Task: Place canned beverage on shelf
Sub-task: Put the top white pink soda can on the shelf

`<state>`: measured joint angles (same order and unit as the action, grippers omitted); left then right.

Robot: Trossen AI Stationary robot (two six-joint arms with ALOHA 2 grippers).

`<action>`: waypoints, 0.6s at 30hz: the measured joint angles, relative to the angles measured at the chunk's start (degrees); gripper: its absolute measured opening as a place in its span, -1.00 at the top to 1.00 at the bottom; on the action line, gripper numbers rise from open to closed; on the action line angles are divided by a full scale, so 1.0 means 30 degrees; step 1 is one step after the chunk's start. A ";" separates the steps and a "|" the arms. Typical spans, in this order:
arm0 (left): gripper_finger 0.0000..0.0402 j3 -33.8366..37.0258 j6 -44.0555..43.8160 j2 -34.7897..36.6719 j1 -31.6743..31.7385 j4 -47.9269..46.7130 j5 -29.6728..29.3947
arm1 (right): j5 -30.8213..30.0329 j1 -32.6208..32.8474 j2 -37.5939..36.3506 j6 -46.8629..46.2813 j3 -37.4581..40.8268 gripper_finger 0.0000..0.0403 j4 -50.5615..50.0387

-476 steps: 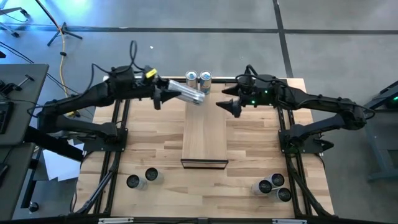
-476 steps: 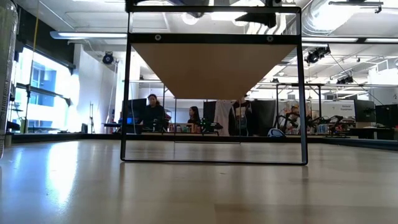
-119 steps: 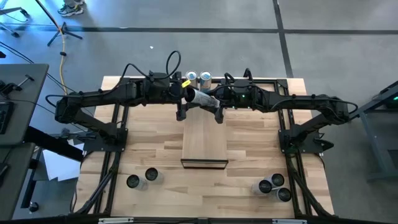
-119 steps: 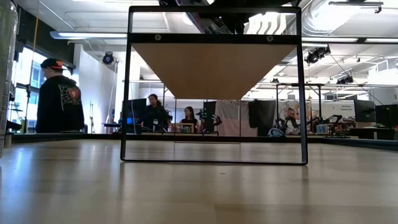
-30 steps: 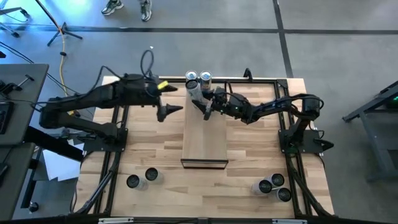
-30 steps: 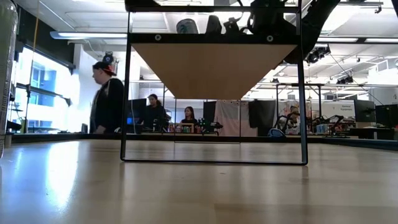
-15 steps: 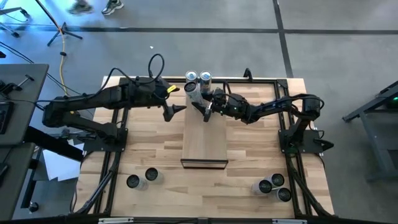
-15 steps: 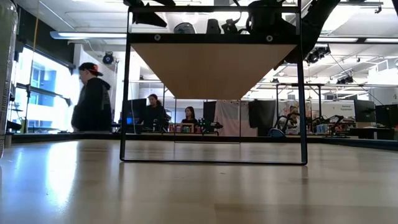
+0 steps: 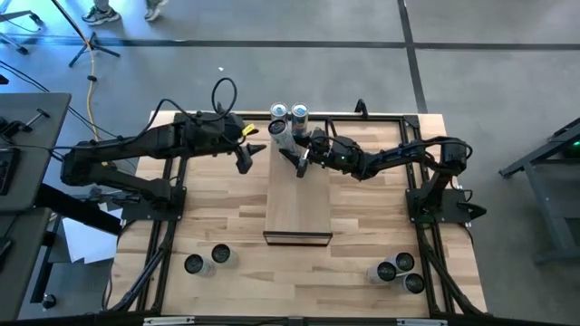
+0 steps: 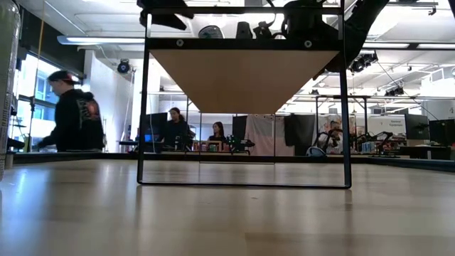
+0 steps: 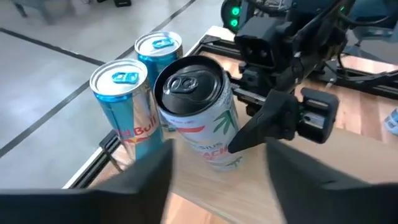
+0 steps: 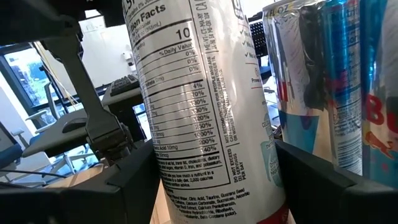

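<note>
Spare cans (image 9: 207,259) at desk (image 9: 227,213) near edge. Shelf (image 9: 297,204) mid-desk. White can (image 9: 284,136) upright at shelf's far end (beside two blue cans (image 9: 289,113)), clasped by right hand (image 9: 297,154). Left hand (image 9: 246,159) alongside, empty, fingers apart.

Two blue cans (image 9: 288,113) crowd the shelf's (image 9: 297,204) far end; its near length looks open.
</note>
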<state>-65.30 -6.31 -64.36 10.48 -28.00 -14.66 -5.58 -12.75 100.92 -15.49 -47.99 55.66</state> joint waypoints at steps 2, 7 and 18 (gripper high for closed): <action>0.35 0.0125 0.0319 -0.0037 0.0157 0.0292 -0.0156 | 0.0000 0.0000 0.0000 -0.0019 0.0000 -0.34 -0.0001; 0.92 0.2412 -0.0178 -0.0002 0.1215 0.2776 0.1211 | -0.0004 0.0000 0.0000 0.0014 0.0000 -0.34 -0.0015; 0.99 0.5042 -0.0078 0.0058 0.2280 0.9019 0.2355 | 0.0066 0.0000 0.0000 -0.0041 0.0015 -0.34 -0.0030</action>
<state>-50.17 -6.54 -64.18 17.32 -0.94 -7.60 -5.39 -12.75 100.92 -15.62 -47.94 55.57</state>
